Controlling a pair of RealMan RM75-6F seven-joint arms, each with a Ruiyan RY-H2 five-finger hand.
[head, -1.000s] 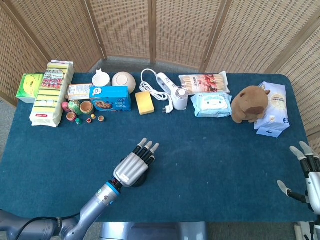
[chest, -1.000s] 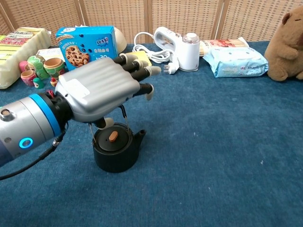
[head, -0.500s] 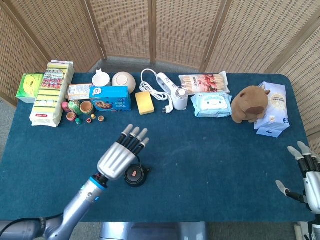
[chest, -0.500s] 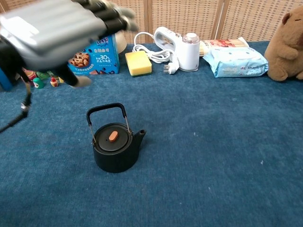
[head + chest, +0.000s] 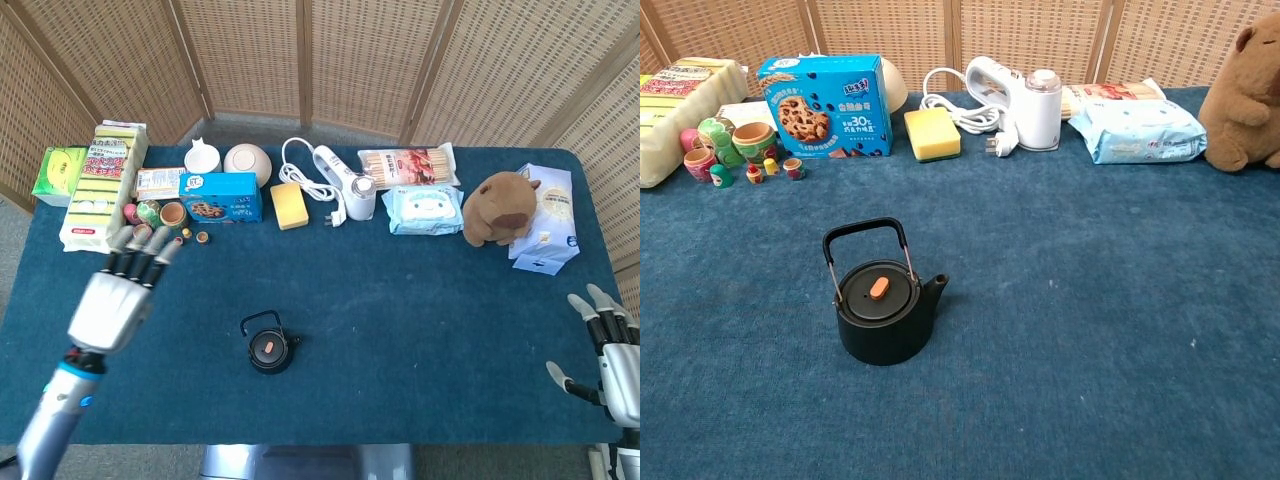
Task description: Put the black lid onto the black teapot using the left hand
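Note:
The black teapot (image 5: 268,353) (image 5: 885,320) stands upright on the blue table, handle raised, spout to the right. Its black lid (image 5: 877,294) with an orange knob (image 5: 266,347) sits on the pot's mouth. My left hand (image 5: 112,299) hovers well to the left of the pot in the head view, fingers spread and holding nothing; the chest view does not show it. My right hand (image 5: 608,360) hovers at the table's right front corner, fingers apart and empty.
Along the back stand a blue cookie box (image 5: 824,92), nesting dolls (image 5: 728,148), a yellow sponge (image 5: 932,134), a white hair dryer with cable (image 5: 1012,98), a wipes pack (image 5: 1144,130) and a brown plush (image 5: 498,208). Sponge packs (image 5: 97,186) lie far left.
My left hand has lifted off the teapot and swung away to the left, leaving the chest view. The lid stays on the pot. The right hand has barely moved.

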